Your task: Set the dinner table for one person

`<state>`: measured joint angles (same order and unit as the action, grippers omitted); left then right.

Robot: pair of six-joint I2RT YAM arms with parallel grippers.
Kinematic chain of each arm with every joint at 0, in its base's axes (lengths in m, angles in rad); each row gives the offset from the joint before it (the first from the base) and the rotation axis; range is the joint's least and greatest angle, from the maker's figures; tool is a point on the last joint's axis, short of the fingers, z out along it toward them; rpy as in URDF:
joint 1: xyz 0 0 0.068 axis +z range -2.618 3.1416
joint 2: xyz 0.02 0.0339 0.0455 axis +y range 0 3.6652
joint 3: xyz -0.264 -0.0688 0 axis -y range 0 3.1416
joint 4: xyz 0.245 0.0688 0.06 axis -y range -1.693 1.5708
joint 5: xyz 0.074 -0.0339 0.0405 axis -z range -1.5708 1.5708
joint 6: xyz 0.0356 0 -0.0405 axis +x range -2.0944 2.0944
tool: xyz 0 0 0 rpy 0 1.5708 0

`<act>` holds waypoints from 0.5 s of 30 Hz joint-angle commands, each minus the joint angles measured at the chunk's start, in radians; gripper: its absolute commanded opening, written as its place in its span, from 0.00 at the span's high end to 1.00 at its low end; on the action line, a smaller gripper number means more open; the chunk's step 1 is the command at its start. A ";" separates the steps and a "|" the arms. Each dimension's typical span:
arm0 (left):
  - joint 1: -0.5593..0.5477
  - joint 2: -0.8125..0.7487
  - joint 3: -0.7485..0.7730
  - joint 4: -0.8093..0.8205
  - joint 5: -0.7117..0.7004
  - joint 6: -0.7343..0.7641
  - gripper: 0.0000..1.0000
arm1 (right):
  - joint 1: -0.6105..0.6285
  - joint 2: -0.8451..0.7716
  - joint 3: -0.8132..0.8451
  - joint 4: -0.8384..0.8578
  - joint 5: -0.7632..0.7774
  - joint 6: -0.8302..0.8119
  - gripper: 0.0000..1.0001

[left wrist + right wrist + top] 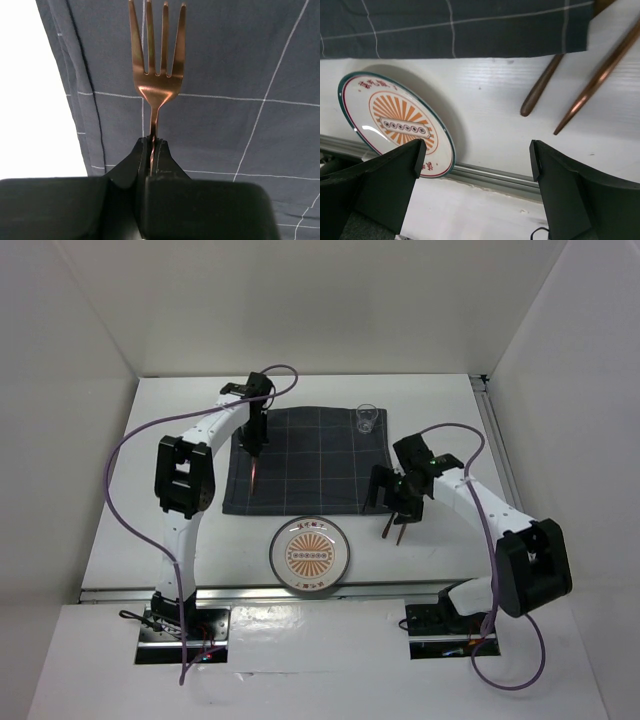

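My left gripper is shut on the handle of a copper fork and holds it over the left part of the dark grey checked cloth, tines pointing away. The fork also shows in the top view. My right gripper is open and empty, just right of the cloth's near right corner. Two copper utensil handles lie on the white dinner table below it; their heads are hidden. A round plate with an orange sunburst sits near the front edge. A clear glass stands on the cloth's far right corner.
White walls enclose the table on the left, back and right. A metal rail runs along the front edge, close to the plate. Purple cables loop from both arms.
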<state>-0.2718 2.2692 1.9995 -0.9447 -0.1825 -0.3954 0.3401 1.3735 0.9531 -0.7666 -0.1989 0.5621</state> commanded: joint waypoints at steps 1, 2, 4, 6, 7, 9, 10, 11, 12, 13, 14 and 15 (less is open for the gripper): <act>0.003 0.012 0.036 -0.022 -0.009 -0.002 1.00 | 0.054 0.006 -0.008 0.072 -0.031 0.028 0.02; 0.003 0.022 0.036 -0.022 -0.009 -0.002 1.00 | 0.068 0.018 -0.008 0.072 -0.005 0.051 0.02; 0.003 0.023 0.025 -0.022 -0.009 -0.002 1.00 | 0.115 0.018 -0.019 0.101 0.007 0.061 0.02; 0.003 0.033 0.016 -0.022 -0.009 -0.002 1.00 | 0.146 0.018 -0.039 0.142 -0.002 0.070 0.02; 0.003 0.044 0.016 -0.022 -0.009 -0.002 1.00 | 0.146 0.018 -0.054 0.153 -0.002 0.084 0.02; 0.003 0.044 0.016 -0.022 -0.009 -0.013 1.00 | 0.160 0.027 -0.068 0.190 -0.025 0.093 0.02; 0.003 0.044 0.016 -0.022 -0.009 -0.013 0.96 | 0.174 0.027 -0.085 0.200 -0.025 0.104 0.02; 0.003 0.044 0.016 -0.022 -0.009 -0.013 0.91 | 0.186 0.036 -0.096 0.214 -0.037 0.104 0.02; 0.003 0.044 0.016 -0.022 0.000 -0.013 0.72 | 0.186 0.036 -0.106 0.242 -0.046 0.104 0.02; 0.003 0.044 0.016 -0.022 0.000 -0.013 0.68 | 0.197 0.036 -0.132 0.260 -0.046 0.113 0.02; 0.003 0.044 0.007 -0.022 0.000 -0.013 0.63 | 0.197 0.036 -0.149 0.282 -0.066 0.113 0.02; 0.003 0.044 0.007 -0.022 0.000 -0.013 0.57 | 0.197 0.027 -0.168 0.330 -0.091 0.113 0.02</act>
<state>-0.2714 2.3093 2.0006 -0.9535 -0.1825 -0.3973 0.5224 1.4033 0.8242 -0.5659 -0.2401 0.6506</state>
